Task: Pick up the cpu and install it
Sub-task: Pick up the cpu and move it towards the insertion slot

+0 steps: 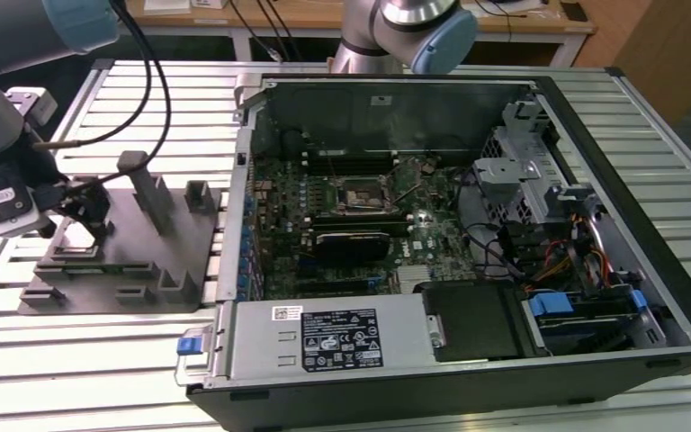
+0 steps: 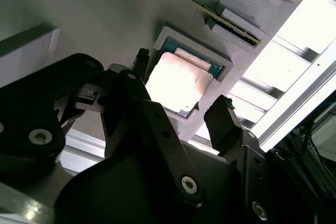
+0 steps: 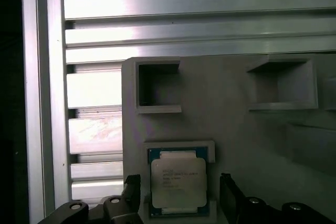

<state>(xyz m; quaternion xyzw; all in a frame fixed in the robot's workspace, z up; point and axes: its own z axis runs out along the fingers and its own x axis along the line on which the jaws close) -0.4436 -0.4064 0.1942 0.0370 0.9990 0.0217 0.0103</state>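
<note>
Pick-up step: the released pincer [image 2: 181, 83] straddles the cpu [image 3: 178, 182] in its fixture [image 3: 231, 129] recess, ungrasped; gripping calls for even closure on opposite edges.

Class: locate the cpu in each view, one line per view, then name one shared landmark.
Exterior view: the cpu is likely the pale patch on the grey fixture, under the gripper, at the exterior view's left.
Second wrist view: it lies in its fixture pocket between the open fingers.
First wrist view: same pocket, a finger on each side, apart from it.
Shared landmark: the grey fixture.
</note>
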